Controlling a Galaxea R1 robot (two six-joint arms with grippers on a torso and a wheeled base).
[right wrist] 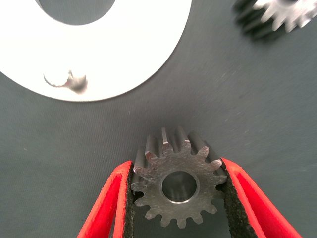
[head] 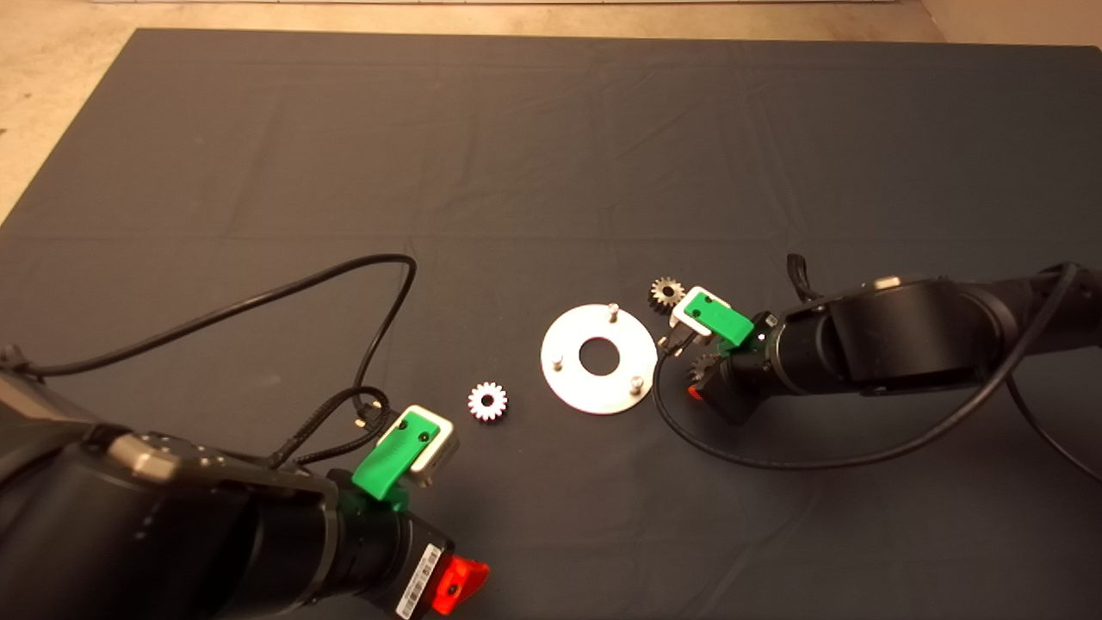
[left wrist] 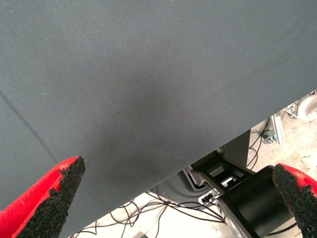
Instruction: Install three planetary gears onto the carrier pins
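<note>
The carrier disc (head: 564,379), flat and silver with a centre hole, lies mid-mat with three pins (head: 613,307) standing on it. My right gripper (head: 699,381) is just right of the disc, low at the mat, shut on a dark steel gear (right wrist: 178,186), its pads touching both sides. That gear (head: 701,367) is partly hidden under the wrist in the head view. A second dark gear (head: 665,293) lies beyond the disc's right rim; it also shows in the right wrist view (right wrist: 272,17). The bright gear (head: 487,401) lies left of the disc. My left gripper (head: 456,585) waits open at the lower left.
Black cables loop over the mat from both wrists, one (head: 379,284) left of the bright gear, one (head: 775,461) below the right arm. The left wrist view looks past the mat's edge (left wrist: 213,148) at floor cables and a black robot part (left wrist: 257,198).
</note>
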